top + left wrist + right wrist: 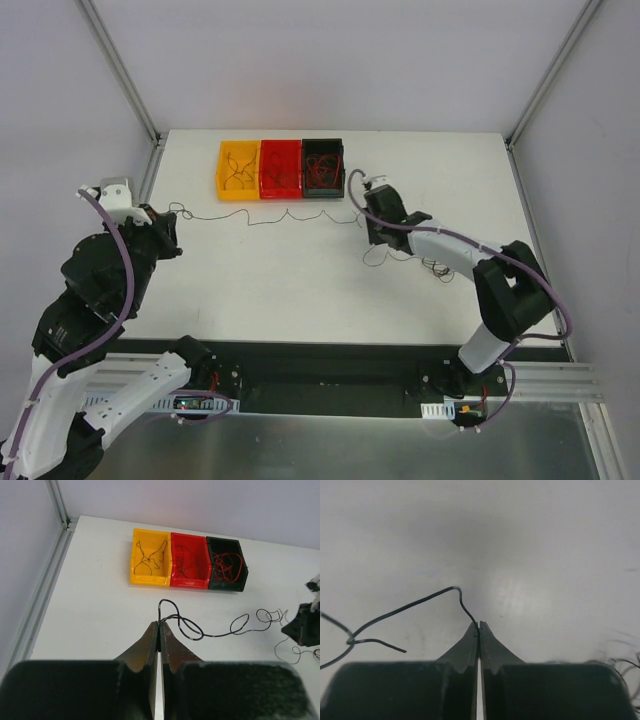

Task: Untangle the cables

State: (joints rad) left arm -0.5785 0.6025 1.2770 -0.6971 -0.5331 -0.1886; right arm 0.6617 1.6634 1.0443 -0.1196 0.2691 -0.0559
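Looking down at one white desk (300, 300), closed in by pale panels at the back and both sides.

Showing two arms bolted at the near edge: the left arm (100, 290) bending toward the desk's left edge, the right arm (490, 280) reaching in toward the right of centre.

Showing three bins sitting in a row at the far edge, touching side to side: one yellow bin (221, 185) on the left, one red bin (281, 196) in the middle, one black bin (323, 197) on the right. Holding hair-thin curly cables in every bin: dark cables in the yellow bin (150, 555), dark cables in the red bin (186, 562), red cables in the black bin (227, 565), all too tangled for counting.

Showing two hands, both clenched. Pinching one end of a single black cable (265, 217) between the pressed-together tips of the left hand (159, 624), near the desk's left edge. Pinching the other end of it in the right hand (479, 625), just in front of the black bin.

Running that one black cable in small waves from hand to hand, in front of the bins, looping twice near the left hand.

Leaving one small loose tangle (435, 268) of more thin cables on the desk just beside the right arm, its strands too fine for counting.
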